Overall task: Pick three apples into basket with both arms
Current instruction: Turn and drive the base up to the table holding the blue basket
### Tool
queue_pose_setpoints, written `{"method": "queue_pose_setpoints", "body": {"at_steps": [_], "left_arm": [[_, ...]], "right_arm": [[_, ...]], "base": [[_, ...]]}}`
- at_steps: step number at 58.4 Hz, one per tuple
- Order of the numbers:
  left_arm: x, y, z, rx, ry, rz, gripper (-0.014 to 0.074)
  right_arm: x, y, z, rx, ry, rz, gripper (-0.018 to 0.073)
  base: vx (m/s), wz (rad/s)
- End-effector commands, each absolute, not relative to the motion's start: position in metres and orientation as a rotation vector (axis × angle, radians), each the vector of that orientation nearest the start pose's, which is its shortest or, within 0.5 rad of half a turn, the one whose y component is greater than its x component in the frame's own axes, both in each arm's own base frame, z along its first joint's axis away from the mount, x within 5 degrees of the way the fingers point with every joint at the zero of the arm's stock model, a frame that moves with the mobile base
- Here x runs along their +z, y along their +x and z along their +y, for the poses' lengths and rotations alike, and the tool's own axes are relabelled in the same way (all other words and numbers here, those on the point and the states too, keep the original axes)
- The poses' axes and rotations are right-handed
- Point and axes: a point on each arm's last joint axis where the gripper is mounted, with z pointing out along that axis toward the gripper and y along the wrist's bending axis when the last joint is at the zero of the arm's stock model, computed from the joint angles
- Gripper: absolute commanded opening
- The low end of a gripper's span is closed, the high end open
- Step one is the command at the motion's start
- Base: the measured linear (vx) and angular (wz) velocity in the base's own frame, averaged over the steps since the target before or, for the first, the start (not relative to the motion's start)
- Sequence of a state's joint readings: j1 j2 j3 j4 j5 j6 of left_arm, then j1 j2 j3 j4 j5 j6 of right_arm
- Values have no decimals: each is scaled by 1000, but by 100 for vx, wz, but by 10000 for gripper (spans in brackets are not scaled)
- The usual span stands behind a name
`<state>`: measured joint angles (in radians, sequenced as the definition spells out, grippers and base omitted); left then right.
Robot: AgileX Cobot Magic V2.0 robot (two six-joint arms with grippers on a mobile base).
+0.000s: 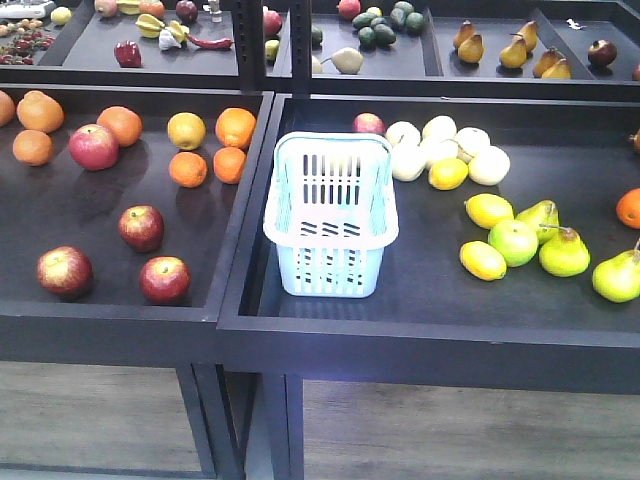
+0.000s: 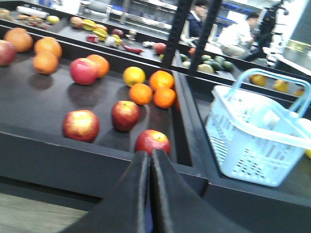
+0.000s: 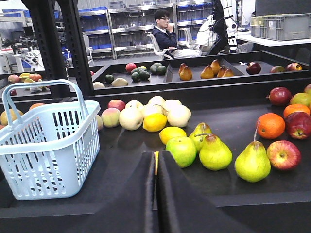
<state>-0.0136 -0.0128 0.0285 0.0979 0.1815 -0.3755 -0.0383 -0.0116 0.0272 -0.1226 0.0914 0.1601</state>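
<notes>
the front view takes in both trays at once: the three apples lie apart at the front of the left tray [image 1: 60, 210], a back apple [image 1: 141, 227], a front-left apple [image 1: 65, 271] and a front-right apple [image 1: 165, 279], while the basket [image 1: 330, 215] stands upright in the right tray [image 1: 430, 290], just past the divider [image 1: 245, 200]. the grippers show only from the wrists. the left gripper [image 2: 148, 154] has its fingers pressed together on nothing, the front-right apple just beyond their tips. the right gripper [image 3: 156, 154] is likewise closed and empty, the basket well to its left, pears [image 3: 215, 153] ahead. the trays are dark and matte; behind them are metal shelving [image 3: 121, 24] and a seated man [image 3: 165, 31].
</notes>
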Motion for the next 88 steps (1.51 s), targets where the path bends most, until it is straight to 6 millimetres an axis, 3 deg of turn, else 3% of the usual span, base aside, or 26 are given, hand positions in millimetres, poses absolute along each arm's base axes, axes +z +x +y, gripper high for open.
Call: {"method": "queue_pose_setpoints", "body": {"at_steps": [1,88], "left_arm": [[204,55,-2,-257,-190,1567,-6],[204,55,-3,-271,-175,1569,-6]], "right_arm": [[200,56,-3,-18,50,1516,-5],[200,56,-3,-18,50,1516,-5]], "base": [[1,2],[10,-1]]}}
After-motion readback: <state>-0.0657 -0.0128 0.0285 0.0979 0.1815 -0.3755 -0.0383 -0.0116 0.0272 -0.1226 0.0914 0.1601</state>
